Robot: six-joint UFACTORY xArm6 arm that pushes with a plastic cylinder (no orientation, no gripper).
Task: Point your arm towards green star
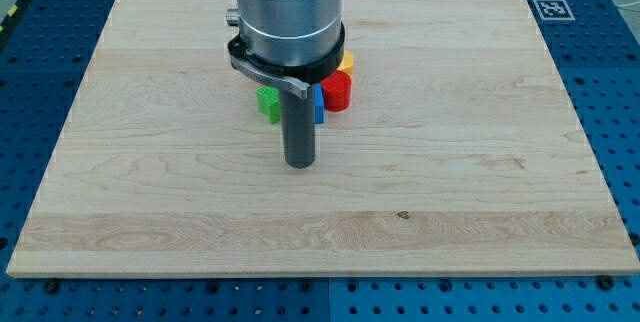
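Note:
A green block [268, 102] lies on the wooden board [450, 162], just left of the rod; part of it is hidden, so its star shape cannot be made out. My tip [299, 165] rests on the board below and slightly right of the green block, a short gap apart. A blue block [319, 104] shows as a sliver right of the rod. A red block [337, 91] sits right of the blue one. A yellow block [346, 62] peeks out above the red one. The arm's body hides the area above these blocks.
The arm's large silver cylinder [287, 7] covers the top centre of the board. A black and white marker tag [553, 8] sits at the board's top right corner. A blue perforated table [610, 82] surrounds the board.

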